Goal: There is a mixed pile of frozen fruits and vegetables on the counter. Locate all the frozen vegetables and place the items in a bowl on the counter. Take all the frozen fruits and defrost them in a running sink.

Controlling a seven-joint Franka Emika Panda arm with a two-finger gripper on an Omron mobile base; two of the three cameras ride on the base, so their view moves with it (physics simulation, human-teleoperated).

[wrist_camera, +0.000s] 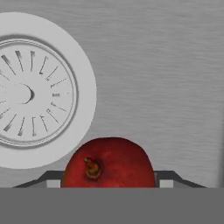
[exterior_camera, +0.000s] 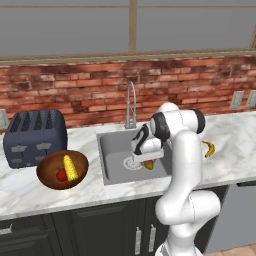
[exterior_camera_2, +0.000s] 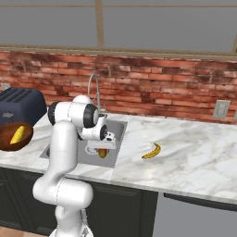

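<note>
Gripper (wrist_camera: 109, 183) clasping the round orange-red fruit (wrist_camera: 109, 164) between its fingertips, hanging low inside the sink (exterior_camera: 112, 150) beside the round drain (wrist_camera: 30, 94), banana (exterior_camera: 208, 148) lying on the counter (exterior_camera: 235, 145) beyond, bowl (exterior_camera: 47, 172) holding corn cob (exterior_camera: 70, 167) and red round item (exterior_camera: 61, 175) by the toaster (exterior_camera: 34, 136).

1 bowl (exterior_camera: 50, 175) w/ 2 veg, 1 banana (exterior_camera_2: 152, 152), prob. 1 round fruit (wrist_camera: 109, 162).

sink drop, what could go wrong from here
The red fruit sits between the gripper fingers just above the sink floor beside the drain; released, it may roll. No water visibly runs from the faucet, so defrosting may not begin. The banana still lies on the counter.
</note>
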